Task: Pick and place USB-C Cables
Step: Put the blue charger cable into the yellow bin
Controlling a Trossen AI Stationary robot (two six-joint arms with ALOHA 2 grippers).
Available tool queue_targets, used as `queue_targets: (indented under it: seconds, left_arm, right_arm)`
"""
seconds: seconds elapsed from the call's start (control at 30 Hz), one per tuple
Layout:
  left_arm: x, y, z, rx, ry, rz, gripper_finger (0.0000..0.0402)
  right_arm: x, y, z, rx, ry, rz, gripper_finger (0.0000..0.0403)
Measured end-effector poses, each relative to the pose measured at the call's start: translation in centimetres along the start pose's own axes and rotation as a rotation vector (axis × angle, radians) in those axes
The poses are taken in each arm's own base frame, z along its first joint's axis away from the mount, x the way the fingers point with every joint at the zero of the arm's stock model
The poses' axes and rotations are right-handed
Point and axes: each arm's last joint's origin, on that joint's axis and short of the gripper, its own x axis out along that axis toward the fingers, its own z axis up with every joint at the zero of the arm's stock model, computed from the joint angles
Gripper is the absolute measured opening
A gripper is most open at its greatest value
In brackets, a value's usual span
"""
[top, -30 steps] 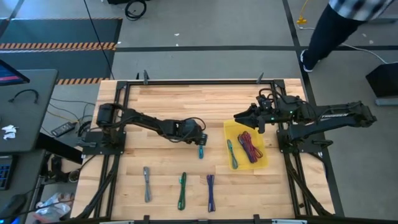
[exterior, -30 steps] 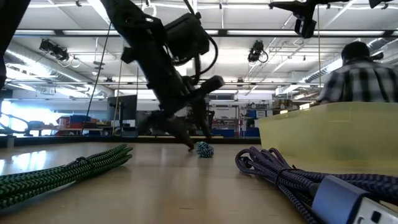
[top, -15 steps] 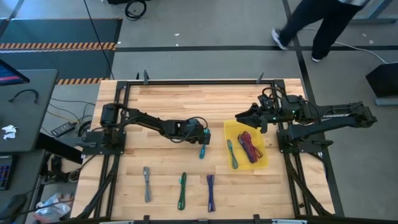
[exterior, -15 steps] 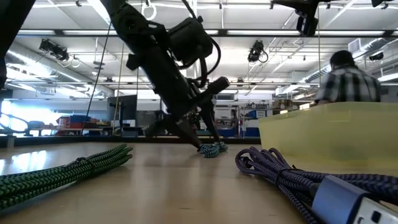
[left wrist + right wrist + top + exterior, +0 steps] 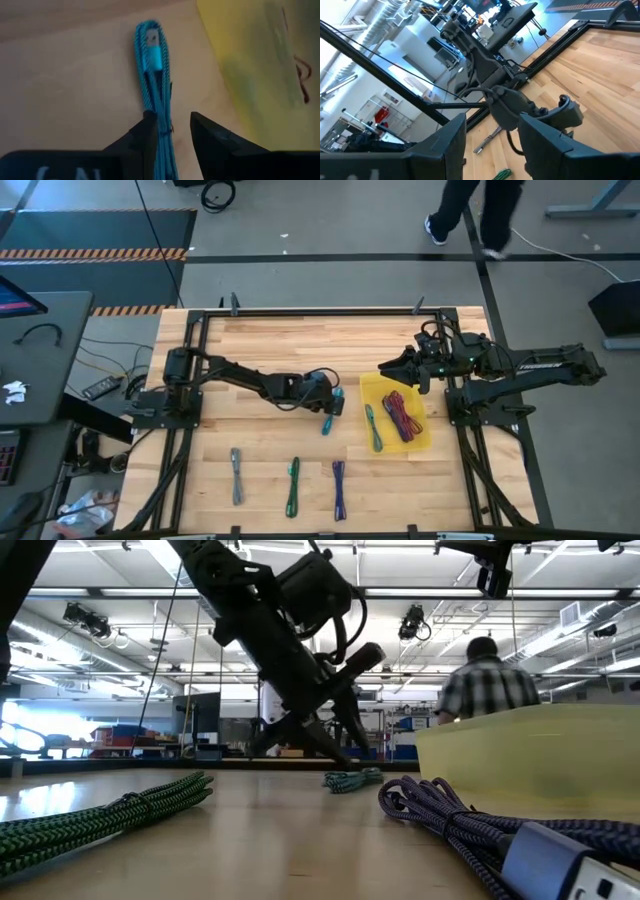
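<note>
Surface: wooden table (image 5: 300, 340) with a black frame (image 5: 320, 311) along its edges, wide bare boards between the two arms and toward the far edge.
Left gripper (image 5: 330, 402): low over the table's middle, its two fingers (image 5: 146, 137) set either side of the teal cable (image 5: 152, 80) with a narrow gap, not clearly pinching it.
Teal cable: lies flat on the wood, its looped end reaching out ahead of the left gripper, the rest running back between the fingers; in the high view (image 5: 326, 420) it shows just below the gripper.
Yellow tray (image 5: 425, 435): just beside the left gripper on its right-arm side, its edge close to the teal cable but apart from it.
Tray contents: a green cable (image 5: 373, 426) and a bundle of maroon-red cables (image 5: 400, 416).
Right gripper (image 5: 386, 366): held above the table just off the tray's far corner, fingers (image 5: 445, 145) about half open and holding nothing.
Near row: a grey cable (image 5: 235, 476), a green-black cable (image 5: 293, 486) and a purple cable (image 5: 338, 489) lie well apart from each other, well away from both grippers, toward the near edge.
Room beyond: a person (image 5: 478, 690) in a checked shirt is behind the tray in the low view.
</note>
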Motion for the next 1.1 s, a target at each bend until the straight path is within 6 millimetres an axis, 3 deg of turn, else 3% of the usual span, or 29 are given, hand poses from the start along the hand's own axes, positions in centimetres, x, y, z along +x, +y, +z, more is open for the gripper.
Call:
queue_targets:
  seconds: [0.3,0.7,0.9,1.1]
  left_arm:
    - [-0.1,0.9,-0.6,0.01,0.048,0.105,0.0139]
    - [-0.2,0.0,-1.1,0.044,0.033,0.031,0.0234]
    - [0.0,-0.5,-0.9,0.032,-0.009,-0.022,0.0231]
    - [1.9,0.0,-1.7,0.024,0.048,-0.051,0.021]
  right_arm:
    - [0.0,0.1,0.1,0.0,0.0,0.021,0.0182]
    - [0.0,0.1,0.1,0.0,0.002,0.023,0.0182]
    - [0.0,0.1,0.1,0.0,0.002,0.023,0.0182]
    - [0.0,0.1,0.1,0.001,0.001,0.024,0.0182]
